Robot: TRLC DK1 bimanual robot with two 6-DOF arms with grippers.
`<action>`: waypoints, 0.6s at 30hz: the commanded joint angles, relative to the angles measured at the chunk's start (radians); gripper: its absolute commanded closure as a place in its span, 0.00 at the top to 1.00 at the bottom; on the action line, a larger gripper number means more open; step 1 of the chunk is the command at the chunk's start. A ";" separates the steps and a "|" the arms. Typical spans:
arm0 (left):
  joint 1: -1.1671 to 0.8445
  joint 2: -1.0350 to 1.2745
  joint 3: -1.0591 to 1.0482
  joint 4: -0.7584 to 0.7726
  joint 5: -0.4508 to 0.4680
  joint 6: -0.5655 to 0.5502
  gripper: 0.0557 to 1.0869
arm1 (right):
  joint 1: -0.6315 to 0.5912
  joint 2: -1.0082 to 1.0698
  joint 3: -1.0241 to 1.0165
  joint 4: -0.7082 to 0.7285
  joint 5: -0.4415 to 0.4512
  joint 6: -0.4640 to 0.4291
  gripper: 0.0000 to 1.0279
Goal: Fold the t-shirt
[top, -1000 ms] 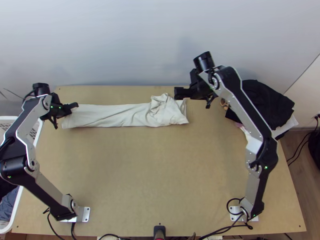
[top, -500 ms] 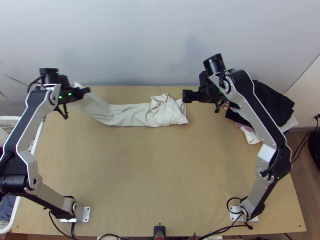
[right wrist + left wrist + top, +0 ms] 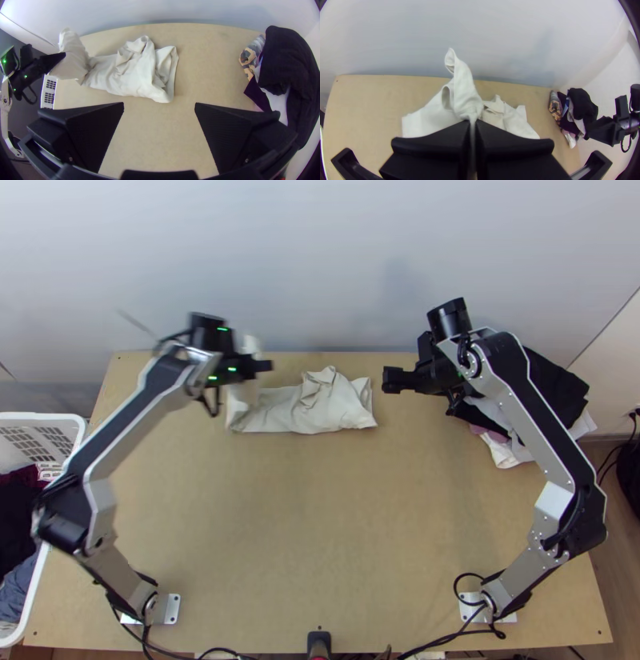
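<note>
In the top view my left gripper (image 3: 262,366) holds one end of the off-white t-shirt (image 3: 332,406) raised above the table. The rest lies as a narrow strip near the far edge, bunched toward its right end. From the left wrist, the left gripper (image 3: 472,123) is shut on the shirt (image 3: 465,90), a fold of cloth standing up beyond its fingers. My right gripper (image 3: 387,380) hovers just right of the strip, touching no cloth. In the right wrist view that right gripper (image 3: 159,108) is open, the shirt (image 3: 133,71) lying farther off.
A pile of dark and light clothes (image 3: 552,388) lies at the table's far right. A white basket (image 3: 78,424) with clothes stands off the left edge. A wall rises behind the table's far edge. Bare tabletop (image 3: 312,524) stretches between the arm bases.
The left gripper has moved up and then right, carrying the shirt's left end toward the bunched part, so the strip is shorter. The right gripper has drawn away to the right.
</note>
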 commanded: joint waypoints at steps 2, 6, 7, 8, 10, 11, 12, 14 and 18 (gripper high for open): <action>-0.174 0.204 0.156 0.040 -0.077 -0.047 0.04 | -0.015 -0.018 -0.029 0.005 0.001 0.005 0.96; -0.206 0.283 0.248 0.040 -0.095 -0.082 0.04 | -0.019 -0.009 -0.032 0.005 0.001 0.005 0.96; -0.217 0.298 0.271 0.040 -0.095 -0.087 0.04 | -0.021 -0.006 -0.032 0.005 0.001 0.005 0.96; -0.226 0.312 0.294 0.040 -0.095 -0.090 0.04 | -0.021 -0.002 -0.032 0.005 0.001 0.005 0.96; -0.246 0.339 0.343 0.040 -0.095 -0.093 0.04 | -0.022 0.008 -0.029 0.006 0.001 0.006 0.96; -0.254 0.356 0.368 0.037 -0.095 -0.095 0.04 | -0.024 0.014 -0.023 0.008 0.001 0.008 0.96; -0.263 0.373 0.393 0.033 -0.095 -0.095 0.04 | -0.027 0.020 -0.014 0.008 0.000 0.015 0.96; -0.277 0.410 0.443 0.016 -0.095 -0.093 0.04 | -0.041 0.032 0.003 0.008 0.000 0.021 0.96; -0.306 0.473 0.529 -0.041 -0.080 -0.093 0.04 | -0.058 0.041 0.014 0.008 0.001 0.026 0.96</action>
